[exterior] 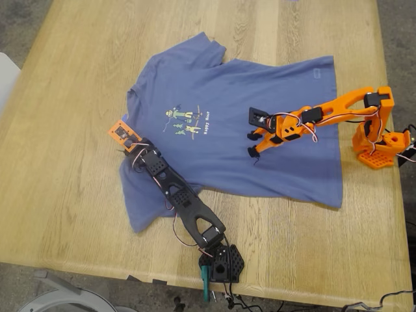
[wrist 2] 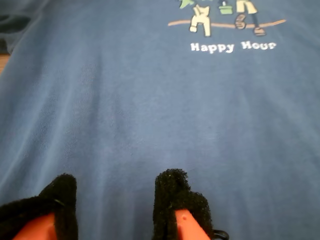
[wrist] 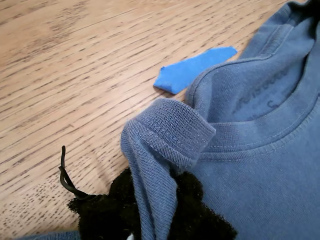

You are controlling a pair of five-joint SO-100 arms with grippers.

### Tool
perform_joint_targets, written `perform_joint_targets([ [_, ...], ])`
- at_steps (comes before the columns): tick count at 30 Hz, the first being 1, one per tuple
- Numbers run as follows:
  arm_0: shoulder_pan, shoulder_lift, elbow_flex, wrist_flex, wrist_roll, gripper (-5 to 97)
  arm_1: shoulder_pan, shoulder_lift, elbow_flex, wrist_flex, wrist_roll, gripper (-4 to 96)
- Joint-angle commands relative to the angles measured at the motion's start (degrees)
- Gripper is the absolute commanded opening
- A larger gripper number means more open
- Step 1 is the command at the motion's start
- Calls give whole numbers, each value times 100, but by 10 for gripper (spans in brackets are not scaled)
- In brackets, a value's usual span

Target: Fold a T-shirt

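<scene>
The periwinkle T-shirt (exterior: 227, 84) lies spread flat on the wooden table (exterior: 65, 182), print (exterior: 185, 120) up and collar toward the exterior view's left. My first gripper (exterior: 127, 144), on the black arm, is at the collar. In the first wrist view its black pads (wrist: 100, 215) are shut on a raised fold of the collar ribbing (wrist: 167, 132). My second gripper (exterior: 252, 144), on the orange arm, hovers open just above the shirt's middle. Its two foam fingertips (wrist 2: 172, 187) stand apart over plain fabric (wrist 2: 150, 110), short of the "Happy Hour" lettering (wrist 2: 232, 46).
A blue tape scrap (wrist: 192, 70) lies on the bare wood beside the collar. The black arm's base (exterior: 221, 260) stands at the table's near edge. The orange arm's base (exterior: 380, 146) stands at the exterior view's right edge, with cables around both.
</scene>
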Motion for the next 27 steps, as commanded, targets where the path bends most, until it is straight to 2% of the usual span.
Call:
perform_joint_targets([
  [1, 545, 554, -264, 176, -70, 1, -35, -53, -202, -132, 9, 278],
  [6, 580, 615, -264, 176, -62, 1, -176, -308, -483, -62, 26, 282],
  [16, 598, 624, -264, 176, -44, 3, -316, -299, -439, 149, -88, 357],
  [27, 589, 773, -264, 334, -26, 4, -167, -413, -299, 229, -158, 344],
])
